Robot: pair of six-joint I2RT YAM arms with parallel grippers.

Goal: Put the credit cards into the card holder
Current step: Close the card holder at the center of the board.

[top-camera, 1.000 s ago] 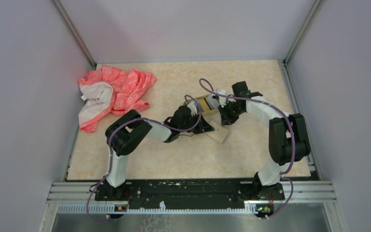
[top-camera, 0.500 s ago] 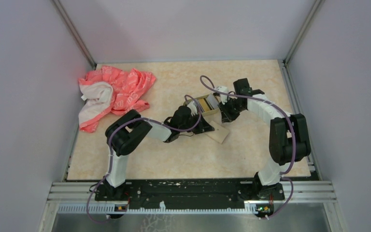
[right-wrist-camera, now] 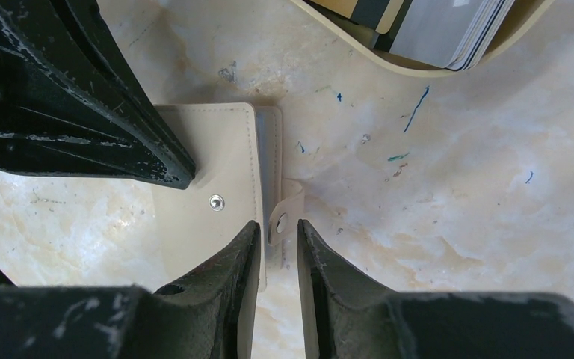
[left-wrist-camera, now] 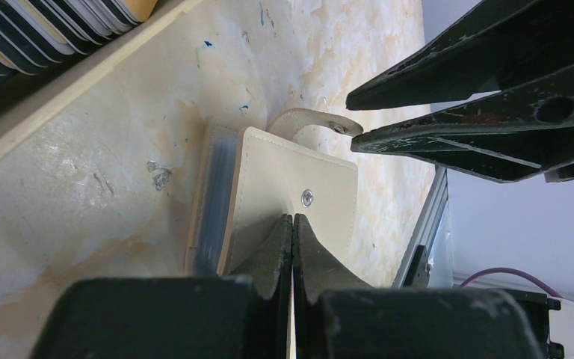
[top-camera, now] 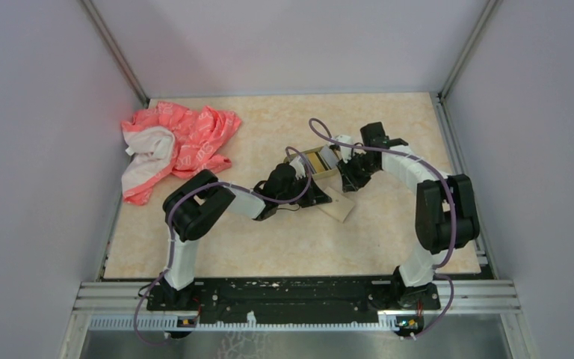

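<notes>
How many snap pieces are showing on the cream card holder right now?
2. One snap stud on the front face of the card holder; the other snap on its strap tab, between the jaws of the right gripper. Any underneath would be hidden.

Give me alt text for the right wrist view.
The right gripper, jaws slightly apart, straddles the snap strap of a cream card holder lying flat on the table. The shut left gripper rests its tip on the holder's cover; a tin of cards sits at the top edge.
</notes>
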